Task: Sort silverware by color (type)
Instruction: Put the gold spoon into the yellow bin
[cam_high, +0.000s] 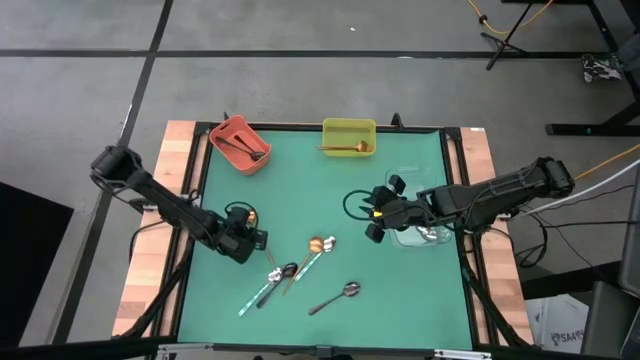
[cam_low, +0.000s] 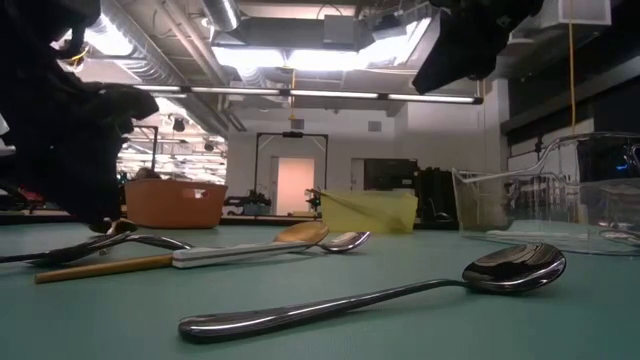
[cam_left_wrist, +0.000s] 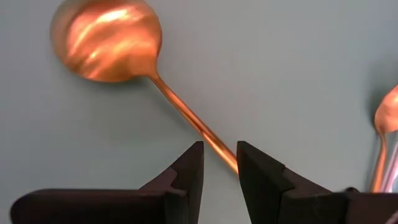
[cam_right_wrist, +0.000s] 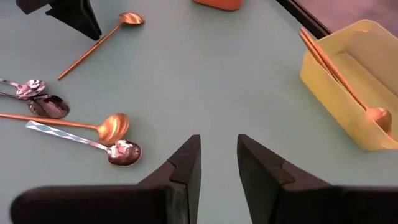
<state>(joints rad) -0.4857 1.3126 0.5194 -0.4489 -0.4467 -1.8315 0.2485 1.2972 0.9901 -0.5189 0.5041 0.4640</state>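
Left hand (cam_high: 250, 238) sits low at the counter's (cam_high: 300, 170) left-centre, fingers (cam_left_wrist: 186, 171) slightly parted and straddling the thin handle of a copper spoon (cam_left_wrist: 109, 40); bowl is glossy orange-gold, lying flat on the green mat, handle running between the fingertips, contact not clear. Just right of it, loose spoons lie in a cluster near the front-centre: a dark spoon (cam_high: 283, 275), a gold spoon (cam_right_wrist: 112, 126) with its bowl beside a shiny spoon with a pale twisted handle (cam_right_wrist: 121, 151), and farther right a single polished silver spoon (cam_high: 338, 296) on its own. Orange bin (cam_high: 240, 143) at the back left holds a dark utensil; yellow bin (cam_high: 349, 136) at the back centre holds gold ones. Right hand (cam_high: 378, 212) hovers right of centre, fingers spread, holding nothing, next to a clear bin (cam_high: 425, 232) with shiny pieces inside. No readable text.
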